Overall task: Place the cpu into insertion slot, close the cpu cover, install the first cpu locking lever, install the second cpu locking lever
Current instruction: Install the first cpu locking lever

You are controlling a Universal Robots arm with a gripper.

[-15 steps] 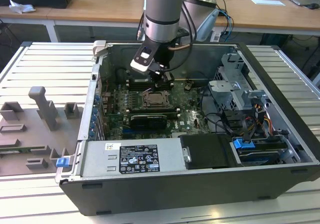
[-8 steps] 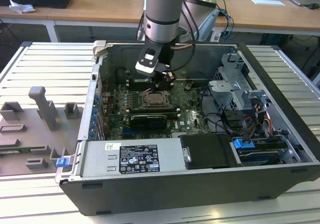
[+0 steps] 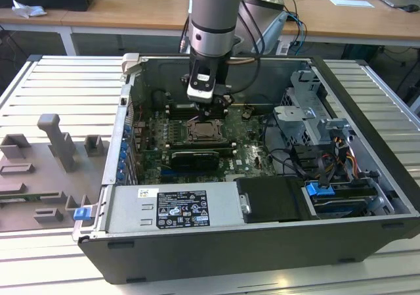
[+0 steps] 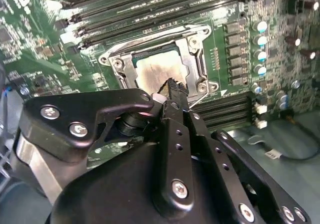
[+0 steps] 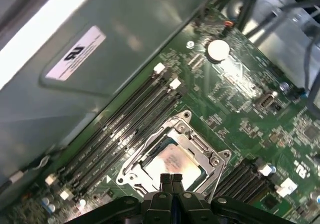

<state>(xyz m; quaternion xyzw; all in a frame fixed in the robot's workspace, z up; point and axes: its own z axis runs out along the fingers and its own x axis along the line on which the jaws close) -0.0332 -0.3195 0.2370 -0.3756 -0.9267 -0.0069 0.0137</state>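
The cpu (image 5: 171, 160) is lying under the lowered cover (image 5: 201, 145); the gripper (image 5: 170, 178), pinched together and empty, is hovering above; latching is unclear.

Silvery cpu (image 5: 172, 161) under flat cpu cover (image 5: 201, 142)

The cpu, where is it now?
In the first wrist view the cpu lies in the insertion slot, framed by the cpu cover, beside the memory slots.

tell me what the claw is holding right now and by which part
Nothing is held. The claw has its fingers pressed together with nothing between them, and it is poised above the cpu, which lies framed by the cpu cover.
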